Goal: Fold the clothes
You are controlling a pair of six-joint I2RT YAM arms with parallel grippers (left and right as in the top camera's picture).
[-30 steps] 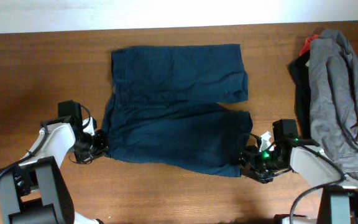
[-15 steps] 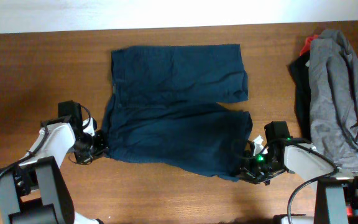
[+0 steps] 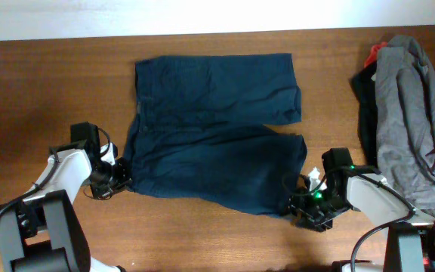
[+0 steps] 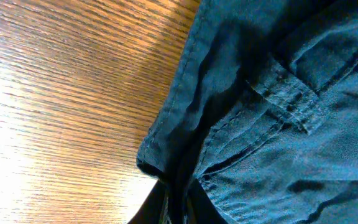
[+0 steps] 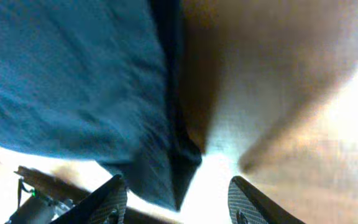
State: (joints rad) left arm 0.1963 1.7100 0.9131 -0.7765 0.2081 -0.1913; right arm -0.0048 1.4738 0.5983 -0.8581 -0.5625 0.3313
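Lining up the near-edge grab on the navy shorts

The shorts lie flat mid-table, waistband to the left and both legs running right, so the long axis goes side to side between the two arms. The left gripper is clamped on the near waistband corner. The right gripper is the one closest to the near leg's hem corner, and its fingers are spread with that corner hanging between them, not pinched. My guess is everything turns on that corner sitting just to the gripper's left. The right wrist view is blurry, so I can't tell if a finger is under the cloth, and the left wrist view barely shows any fingertips. A grey pile sits well off to the right.
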